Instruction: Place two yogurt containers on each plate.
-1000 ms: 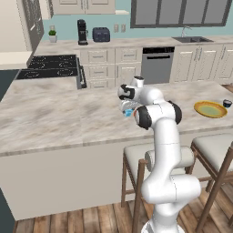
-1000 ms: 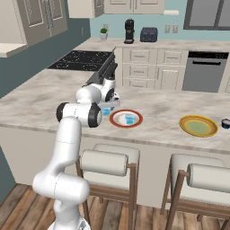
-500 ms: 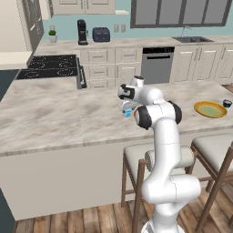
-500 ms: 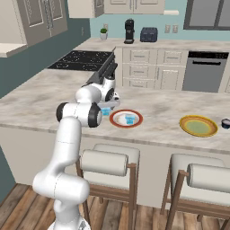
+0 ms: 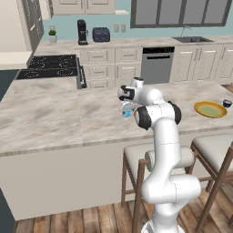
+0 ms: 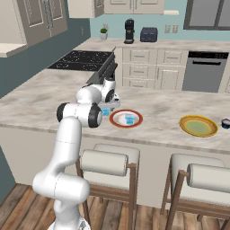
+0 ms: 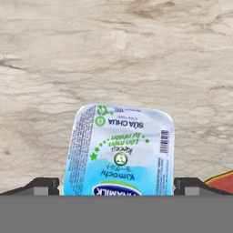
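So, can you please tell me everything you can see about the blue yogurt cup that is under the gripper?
The blue yogurt cup is boxy with rounded corners, and its pale foil-looking lid carries green stars, small print and a barcode. It stands upright on the marble counter, lid up, beside the red-rimmed plate. The open gripper is right above it, one finger on each side. Whether the fingers touch it cannot be told.

plates: 2 – white-red plate [image 6: 126, 119], yellow plate [image 6: 198, 126] | pale blue yogurt cups: 2 [image 7: 120, 152] [image 6: 130, 119] | dark yogurt cup: 1 [image 6: 226, 123]
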### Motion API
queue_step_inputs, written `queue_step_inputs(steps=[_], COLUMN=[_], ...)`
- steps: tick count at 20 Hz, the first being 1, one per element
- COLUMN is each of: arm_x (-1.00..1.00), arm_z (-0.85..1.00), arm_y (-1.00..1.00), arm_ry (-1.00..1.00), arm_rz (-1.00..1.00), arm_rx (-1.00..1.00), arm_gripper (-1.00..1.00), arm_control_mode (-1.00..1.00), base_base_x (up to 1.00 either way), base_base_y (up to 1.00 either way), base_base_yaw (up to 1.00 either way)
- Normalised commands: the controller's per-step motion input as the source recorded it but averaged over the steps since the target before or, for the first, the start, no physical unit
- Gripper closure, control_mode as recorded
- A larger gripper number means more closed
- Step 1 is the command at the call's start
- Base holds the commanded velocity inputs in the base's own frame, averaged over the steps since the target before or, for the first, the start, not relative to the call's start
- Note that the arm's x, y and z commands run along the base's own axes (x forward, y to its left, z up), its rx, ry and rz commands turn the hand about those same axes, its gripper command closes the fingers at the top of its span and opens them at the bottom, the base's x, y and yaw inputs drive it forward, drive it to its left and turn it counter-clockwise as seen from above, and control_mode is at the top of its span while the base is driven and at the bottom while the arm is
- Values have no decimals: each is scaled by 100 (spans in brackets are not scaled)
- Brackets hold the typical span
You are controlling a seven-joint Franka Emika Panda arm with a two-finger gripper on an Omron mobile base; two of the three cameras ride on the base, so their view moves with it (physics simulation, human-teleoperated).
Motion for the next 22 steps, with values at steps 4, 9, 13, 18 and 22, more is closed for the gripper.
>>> queue_step_inputs(steps=[4,9,13,18,22], arm_x=[0,0,0,0,0], arm_z=[-4,0,-3,-7,-3], arm_y=[0,0,0,2,2], arm_ry=[0,0,3,4,1], arm_rz=[0,0,0,0,0], arm_rx=[0,0,0,0,0], arm_gripper=[-100,-100,-100,100,100], arm_control_mode=[-100,-100,-100,-100,-100], base_base_x=[0,0,0,0,0], base_base_y=[0,0,0,0,0], base_base_yaw=[0,0,0,0,0])
